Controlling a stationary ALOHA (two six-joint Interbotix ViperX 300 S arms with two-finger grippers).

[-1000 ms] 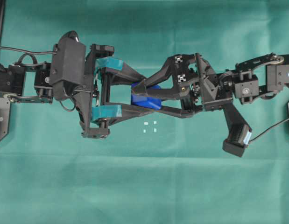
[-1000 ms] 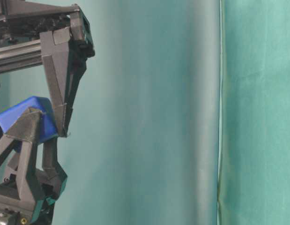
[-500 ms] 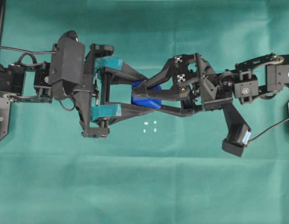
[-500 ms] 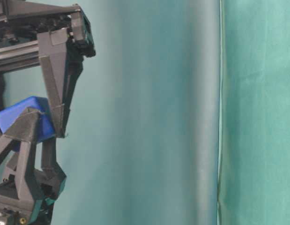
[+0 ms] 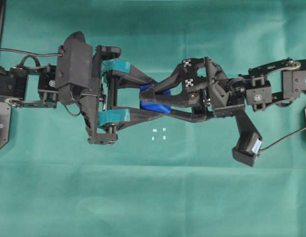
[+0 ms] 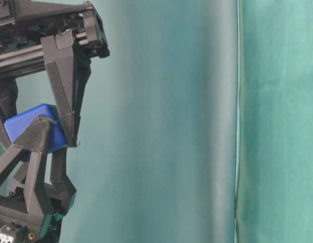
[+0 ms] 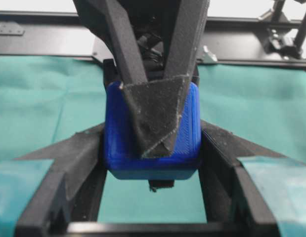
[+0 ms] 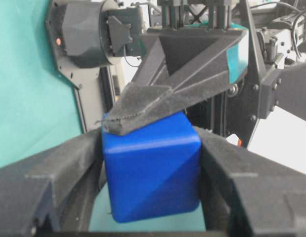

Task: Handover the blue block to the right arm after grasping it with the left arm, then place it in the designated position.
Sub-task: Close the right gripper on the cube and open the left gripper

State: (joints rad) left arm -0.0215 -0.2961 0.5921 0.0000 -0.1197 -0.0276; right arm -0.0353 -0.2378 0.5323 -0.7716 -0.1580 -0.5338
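The blue block [image 5: 153, 101] hangs above the green cloth between both grippers. My left gripper [image 5: 155, 100], with teal bands at its finger bases, is shut on the block's two sides [image 7: 118, 143]. From the right comes my all-black right gripper [image 5: 145, 100], and it is shut on the block's other two faces [image 8: 150, 173]. Its fingers [image 8: 88, 163] press against the cube. In the table-level view the block [image 6: 25, 129] sits wedged between crossed fingers. The designated position [image 5: 158, 134], four tiny white dots, lies on the cloth just in front of the grippers.
Green cloth [image 5: 153, 197] covers the table. A vertical seam in the green backdrop [image 6: 237, 121] shows in the table-level view. The right arm's wrist camera [image 5: 246, 145] sticks out toward the front. Arm bases stand at the left and right edges.
The right gripper's fingers have closed in onto the block while the left gripper kept its hold. Both grippers with the block shifted slightly.
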